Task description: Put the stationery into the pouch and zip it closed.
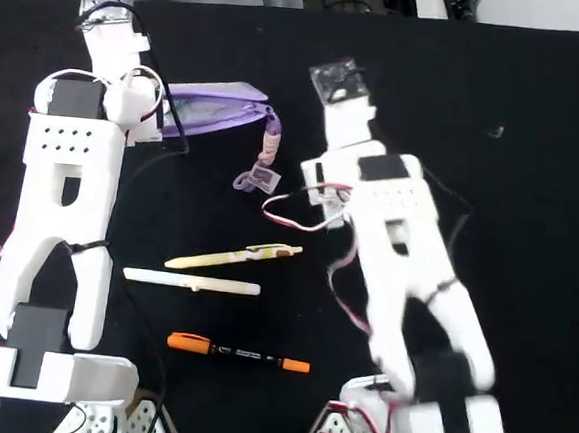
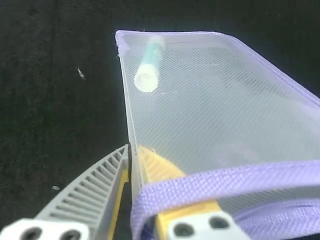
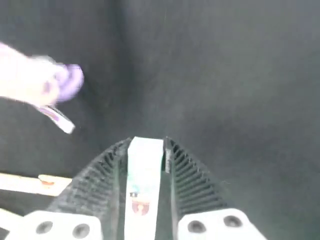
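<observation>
The translucent pouch (image 1: 216,105) with purple zip trim lies at the back left of the black table. My left gripper (image 1: 143,105) is shut on the pouch (image 2: 210,110) wall near its mouth, one finger (image 2: 160,170) inside and the other finger (image 2: 95,200) outside. A green-and-white tube (image 2: 148,65) lies inside the pouch. My right gripper (image 1: 337,80), right of the pouch, is shut on a small white stationery item (image 3: 144,175). A yellow pen (image 1: 231,257), a white pen (image 1: 192,282) and an orange marker (image 1: 239,353) lie in the middle of the table.
The pouch's purple strap with a small charm (image 1: 263,169) trails from the pouch toward the right arm. The strap (image 3: 45,85) appears blurred beyond the right gripper. Red and white cables (image 1: 310,213) hang from the right arm.
</observation>
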